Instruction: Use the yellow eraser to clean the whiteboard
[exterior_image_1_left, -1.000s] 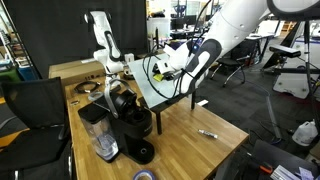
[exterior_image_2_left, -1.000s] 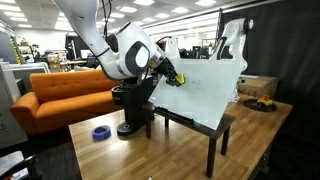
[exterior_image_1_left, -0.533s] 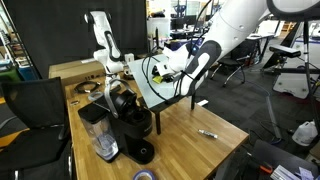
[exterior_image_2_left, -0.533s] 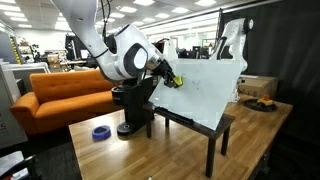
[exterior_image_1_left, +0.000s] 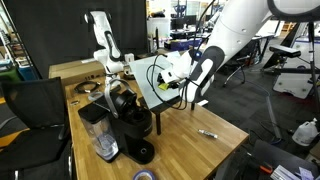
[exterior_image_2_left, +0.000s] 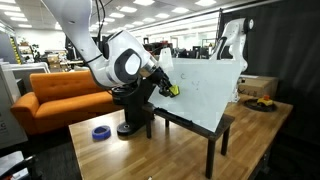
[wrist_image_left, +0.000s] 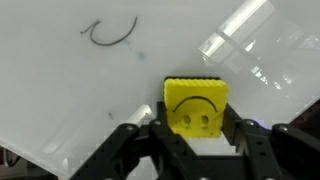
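The whiteboard (wrist_image_left: 70, 90) fills the wrist view; a curved black pen mark (wrist_image_left: 110, 32) sits near its top left. My gripper (wrist_image_left: 195, 120) is shut on the yellow eraser (wrist_image_left: 195, 103), a small square block with a smiley face, and presses it against the board's surface below and right of the mark. In an exterior view the eraser (exterior_image_2_left: 173, 90) shows at the gripper (exterior_image_2_left: 166, 85) against the left part of the tilted whiteboard (exterior_image_2_left: 205, 95). In an exterior view the whiteboard (exterior_image_1_left: 148, 85) is seen at an angle, with the arm in front of it.
A black coffee machine (exterior_image_1_left: 132, 120) stands beside the board's black stand (exterior_image_2_left: 215, 140) on the wooden table (exterior_image_1_left: 190, 150). A white marker pen (exterior_image_1_left: 208, 132) lies on the table. A blue tape roll (exterior_image_2_left: 100, 132) sits near the table's edge. An orange sofa (exterior_image_2_left: 50, 95) stands behind.
The gripper has slid down the whiteboard with the yellow eraser still held against it. The arm's wrist has dropped lower with it.
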